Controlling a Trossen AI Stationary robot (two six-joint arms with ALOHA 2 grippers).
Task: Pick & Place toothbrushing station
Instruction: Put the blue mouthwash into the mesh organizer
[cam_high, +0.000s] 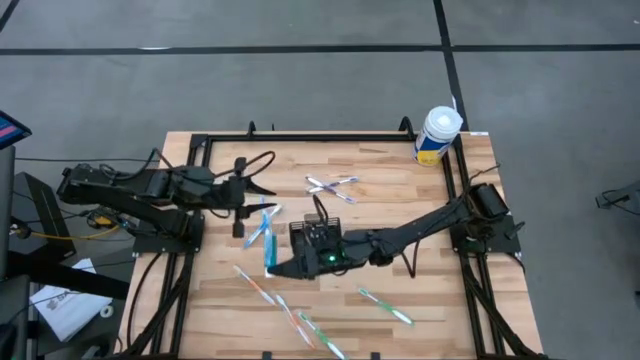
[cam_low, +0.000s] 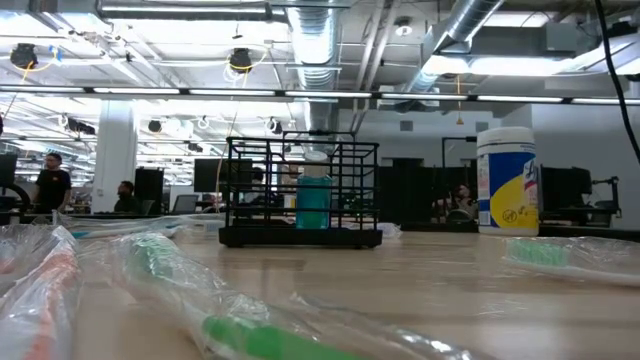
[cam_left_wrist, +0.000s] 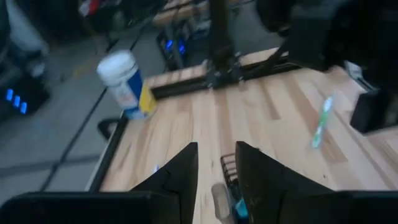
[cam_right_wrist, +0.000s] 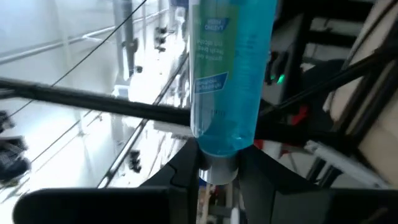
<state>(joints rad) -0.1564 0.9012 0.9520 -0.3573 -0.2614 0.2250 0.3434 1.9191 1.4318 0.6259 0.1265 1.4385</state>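
The black wire-mesh basket (cam_high: 312, 236) stands on the wooden table near its middle and also shows in the low view (cam_low: 300, 195). My right gripper (cam_high: 285, 266) reaches across from the table's right, well above the tabletop, and is shut on a clear blue tube (cam_right_wrist: 227, 74). The tube shows left of the basket in the high view (cam_high: 268, 250). In the low view a blue tube (cam_low: 313, 200) stands upright in line with the basket; inside or behind it, I cannot tell. My left gripper (cam_high: 262, 190) is open and empty, left of the basket. My right gripper pinches the blue tube at its pale cap end (cam_right_wrist: 217, 169) between its two fingers. The tube's body runs on past the fingertips, and black bars cross behind it. The tube is held clear of the table.
Wrapped toothbrushes lie about: a pair (cam_high: 335, 185) at the far side, a green one (cam_high: 385, 305) near right, others (cam_high: 265, 288) (cam_high: 320, 335) at the near edge. The white-and-yellow wipes tub (cam_high: 437, 135) stands at the far right corner. A black frame (cam_high: 330, 137) rims the table.
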